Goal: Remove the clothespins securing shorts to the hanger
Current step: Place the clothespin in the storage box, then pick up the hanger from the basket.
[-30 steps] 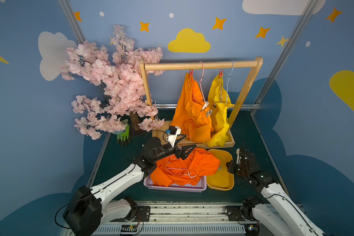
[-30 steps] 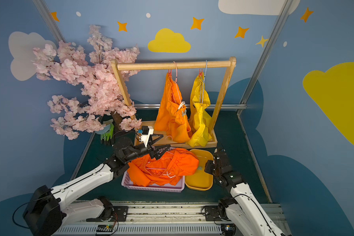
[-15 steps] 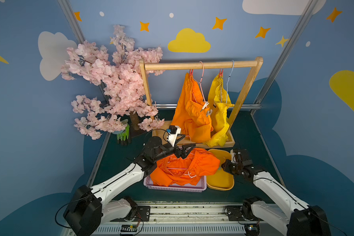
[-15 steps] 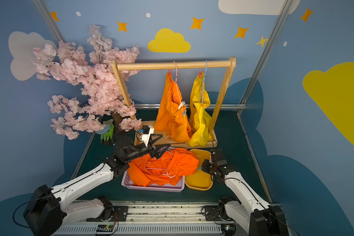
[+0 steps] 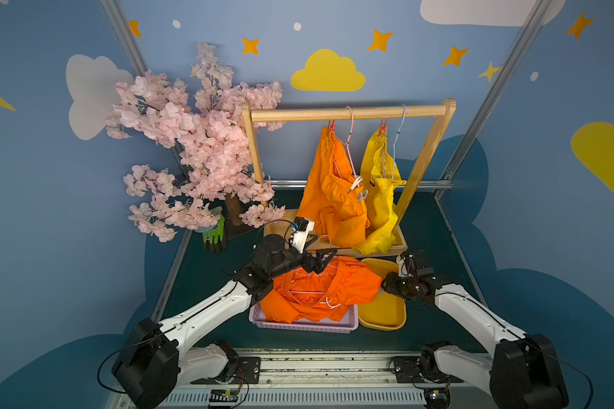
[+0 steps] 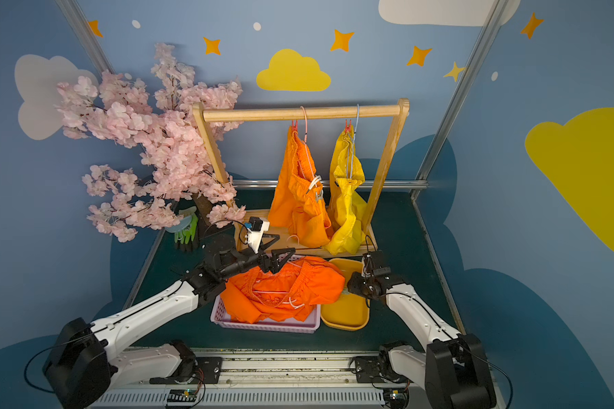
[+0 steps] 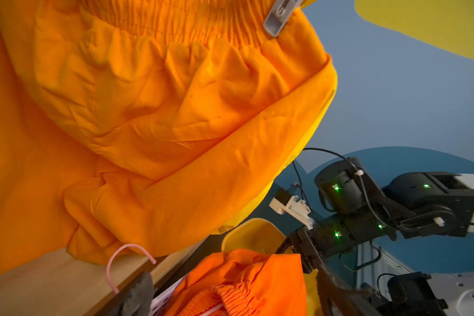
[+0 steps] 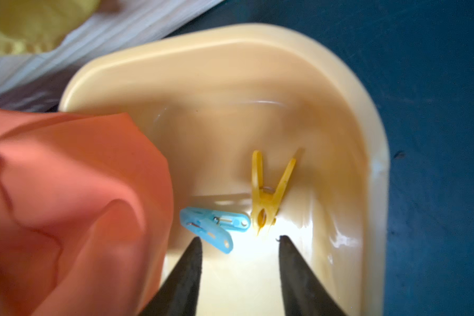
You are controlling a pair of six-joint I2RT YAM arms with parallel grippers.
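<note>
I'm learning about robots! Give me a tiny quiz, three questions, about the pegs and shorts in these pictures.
1. True or false: the yellow tray holds a teal clothespin and a yellow clothespin.
2. The crumpled orange shorts lie mostly in: A) the purple basket; B) the pink tree; C) the green gloves.
3. Fill in: the right end effector hovers over the tray with its jaws ____, holding nothing.

Key: 1 true; 2 A; 3 open.
</note>
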